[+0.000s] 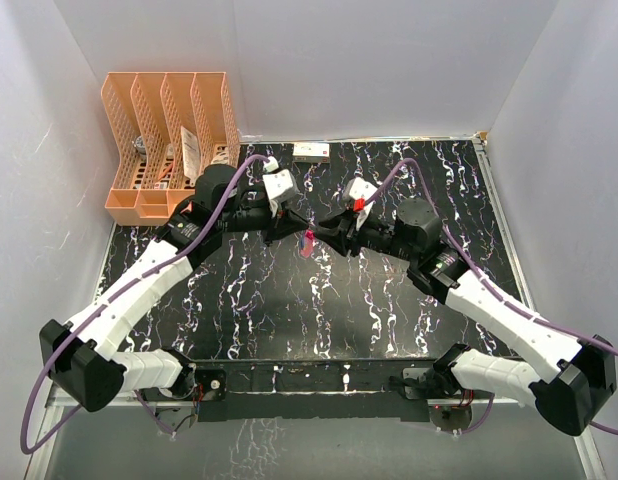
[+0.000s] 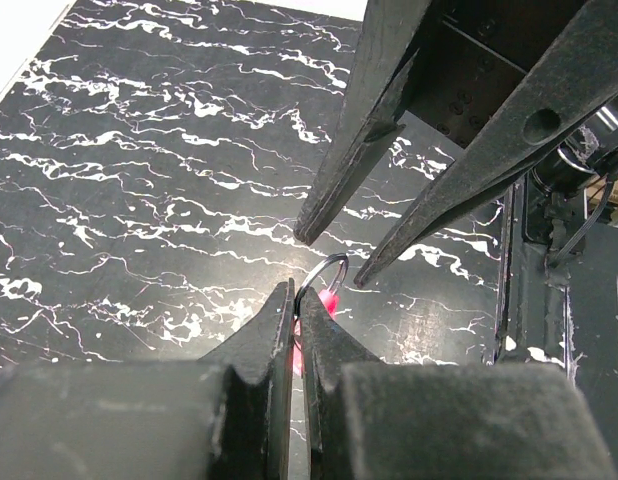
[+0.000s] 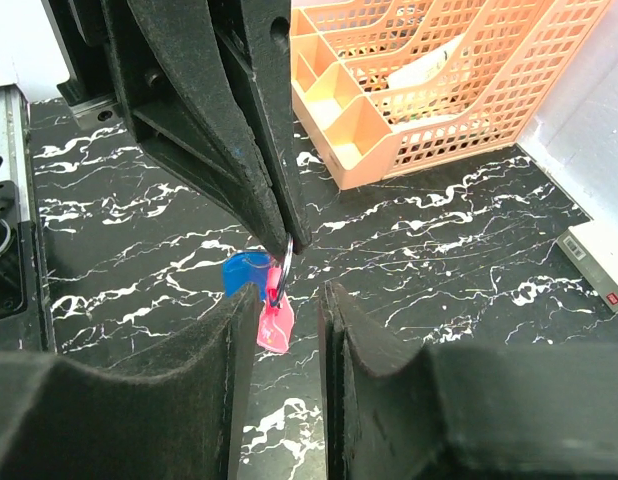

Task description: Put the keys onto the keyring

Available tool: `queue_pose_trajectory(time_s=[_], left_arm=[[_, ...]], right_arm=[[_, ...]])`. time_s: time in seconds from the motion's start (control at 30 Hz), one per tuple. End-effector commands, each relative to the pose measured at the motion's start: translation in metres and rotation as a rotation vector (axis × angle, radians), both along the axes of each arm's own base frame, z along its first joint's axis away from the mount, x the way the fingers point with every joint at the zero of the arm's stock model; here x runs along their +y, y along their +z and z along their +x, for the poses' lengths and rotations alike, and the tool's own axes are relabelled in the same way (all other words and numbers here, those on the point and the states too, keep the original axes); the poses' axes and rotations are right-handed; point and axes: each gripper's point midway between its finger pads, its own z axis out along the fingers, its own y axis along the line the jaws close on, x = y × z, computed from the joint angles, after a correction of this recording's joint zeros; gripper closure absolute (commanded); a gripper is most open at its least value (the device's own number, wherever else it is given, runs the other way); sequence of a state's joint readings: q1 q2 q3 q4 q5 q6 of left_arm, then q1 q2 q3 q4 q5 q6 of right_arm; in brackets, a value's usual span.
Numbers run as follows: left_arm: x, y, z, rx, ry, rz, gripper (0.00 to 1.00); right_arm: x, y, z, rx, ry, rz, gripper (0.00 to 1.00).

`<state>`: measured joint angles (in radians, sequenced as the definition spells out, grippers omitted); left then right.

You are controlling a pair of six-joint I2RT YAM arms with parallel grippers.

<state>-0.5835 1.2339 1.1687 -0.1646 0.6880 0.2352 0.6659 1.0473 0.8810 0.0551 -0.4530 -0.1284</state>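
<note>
Jaws of the left gripper (image 2: 295,298) are pressed fully together, pinching the keyring (image 2: 326,272) at a bare part of its thin metal ring, away from the red strap (image 3: 272,325). From above, the two arms meet a little toward 12 o'clock from the middle of the black marbled table (image 1: 289,310). The left gripper reaches in from 9 o'clock and the right gripper (image 3: 289,290) from 3 o'clock. The ring is held up off the table between them, and the strap hangs from it toward 6 o'clock.

The right gripper's jaws stand partly open, tips apart. In its own wrist view one tip sits on each side of the ring and strap, and neither is closed on anything visible.

The blue key (image 3: 244,272) shows only its bright head, at 9 o'clock of the ring, just beside the right gripper's fingertip on that side. Its blade is hidden, so I cannot tell whether it is threaded on the ring or merely lies close to it.

An orange file rack (image 1: 169,140) stands at the table's 10 o'clock corner. A small white box (image 1: 311,151) lies at the 12 o'clock edge, well apart from the grippers.
</note>
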Motion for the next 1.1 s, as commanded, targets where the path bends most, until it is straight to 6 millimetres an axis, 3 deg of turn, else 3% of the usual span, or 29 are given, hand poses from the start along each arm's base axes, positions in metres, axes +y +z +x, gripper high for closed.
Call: queue_pose_trajectory(time_s=[0.0, 0.3, 0.57, 0.73, 0.9, 1.07], left_arm=[[-0.001, 0.013, -0.003, -0.012, -0.025, -0.013, 1.0], [-0.003, 0.007, -0.003, 0.006, -0.04, 0.004, 1.0], [-0.004, 0.008, -0.005, 0.002, -0.052, 0.007, 1.0], [-0.006, 0.008, -0.007, 0.0, -0.066, 0.006, 1.0], [-0.007, 0.009, -0.008, -0.003, -0.074, 0.007, 1.0], [-0.005, 0.015, 0.006, -0.016, 0.018, -0.012, 1.0]], right_arm=[[0.005, 0.036, 0.001, -0.067, 0.016, 0.064, 0.73], [0.01, 0.037, 0.003, -0.063, 0.032, 0.07, 0.77], [0.013, 0.034, 0.005, -0.054, 0.038, 0.064, 0.9], [0.014, 0.034, 0.006, -0.05, 0.041, 0.063, 0.92], [0.016, 0.034, 0.006, -0.048, 0.048, 0.063, 1.0], [0.011, 0.038, 0.009, -0.057, 0.009, 0.082, 1.0]])
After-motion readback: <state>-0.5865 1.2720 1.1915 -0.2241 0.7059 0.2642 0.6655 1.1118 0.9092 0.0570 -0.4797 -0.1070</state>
